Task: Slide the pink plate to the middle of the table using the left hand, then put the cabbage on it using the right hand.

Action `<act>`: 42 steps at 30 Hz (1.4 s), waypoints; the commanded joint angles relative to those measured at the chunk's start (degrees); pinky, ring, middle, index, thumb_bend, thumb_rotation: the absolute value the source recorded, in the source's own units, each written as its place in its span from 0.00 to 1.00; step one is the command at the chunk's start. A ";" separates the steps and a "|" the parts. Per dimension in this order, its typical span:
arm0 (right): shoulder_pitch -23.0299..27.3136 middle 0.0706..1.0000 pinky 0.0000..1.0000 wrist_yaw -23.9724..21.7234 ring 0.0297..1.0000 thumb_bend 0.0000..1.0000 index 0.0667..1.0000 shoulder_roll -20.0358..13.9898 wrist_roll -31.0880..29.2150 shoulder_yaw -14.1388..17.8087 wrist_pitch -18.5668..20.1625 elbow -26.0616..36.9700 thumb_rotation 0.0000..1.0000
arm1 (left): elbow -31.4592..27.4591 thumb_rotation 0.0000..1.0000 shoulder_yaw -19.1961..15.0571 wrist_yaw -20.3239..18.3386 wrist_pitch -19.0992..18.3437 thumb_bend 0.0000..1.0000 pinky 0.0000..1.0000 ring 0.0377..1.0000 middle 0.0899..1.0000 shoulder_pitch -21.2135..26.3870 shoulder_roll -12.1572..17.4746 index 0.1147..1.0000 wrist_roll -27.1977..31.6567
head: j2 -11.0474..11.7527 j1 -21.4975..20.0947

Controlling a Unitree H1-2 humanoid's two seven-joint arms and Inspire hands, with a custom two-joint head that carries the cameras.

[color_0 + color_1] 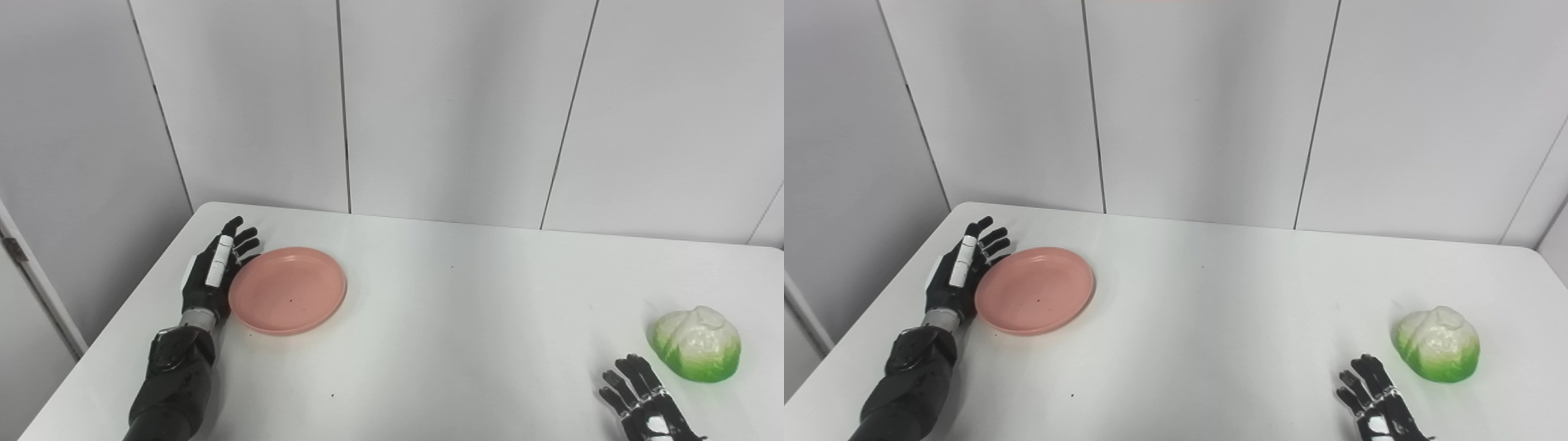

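The pink plate (288,290) lies flat on the left part of the white table (465,294). My left hand (214,272) stands on edge against the plate's left rim, open, fingers stretched toward the wall. A green and white cabbage (697,343) sits near the table's right side. My right hand (643,404) rests low at the front right, just left of the cabbage and a little nearer than it, open with fingers spread and touching nothing.
Grey wall panels (453,110) rise right behind the table's far edge. The table's left edge runs close beside my left forearm (174,380). A few small dark specks dot the tabletop.
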State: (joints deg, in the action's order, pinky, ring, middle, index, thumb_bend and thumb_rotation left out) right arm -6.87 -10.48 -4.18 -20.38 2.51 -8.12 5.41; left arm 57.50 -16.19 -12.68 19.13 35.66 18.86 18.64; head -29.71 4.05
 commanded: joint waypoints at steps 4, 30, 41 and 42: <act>-2.28 0.87 0.88 0.32 0.86 0.87 0.85 0.84 0.17 -1.16 3.66 0.41 0.67 | -3.20 0.76 1.73 -0.32 -2.84 0.93 0.71 0.84 0.82 -2.30 -1.92 0.82 -0.78 | -0.31 -0.50; -2.28 0.85 0.88 3.29 0.84 0.87 0.87 2.50 2.78 -3.65 6.71 3.41 0.67 | -24.78 0.83 8.46 9.11 -16.67 0.94 0.83 0.86 0.80 -6.74 -12.50 0.81 -7.82 | -0.98 -5.04; -1.93 0.85 0.88 4.72 0.84 0.87 0.87 3.22 3.60 -4.77 7.64 4.19 0.67 | -31.57 0.81 10.03 9.19 -20.80 0.92 0.84 0.85 0.81 -9.14 -15.75 0.80 -7.85 | -1.74 -7.35; -1.88 0.84 0.89 4.88 0.84 0.87 0.87 3.29 3.63 -4.91 7.82 4.33 0.67 | -31.62 0.81 10.11 9.23 -20.69 0.93 0.83 0.85 0.80 -9.23 -15.96 0.79 -8.00 | -1.99 -7.76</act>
State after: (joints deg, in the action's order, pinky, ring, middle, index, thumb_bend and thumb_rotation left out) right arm -7.00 -5.84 -3.01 -16.86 -1.89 -2.47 9.06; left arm 26.41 -6.55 -3.22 -0.98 26.30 3.11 10.80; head -31.38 -3.34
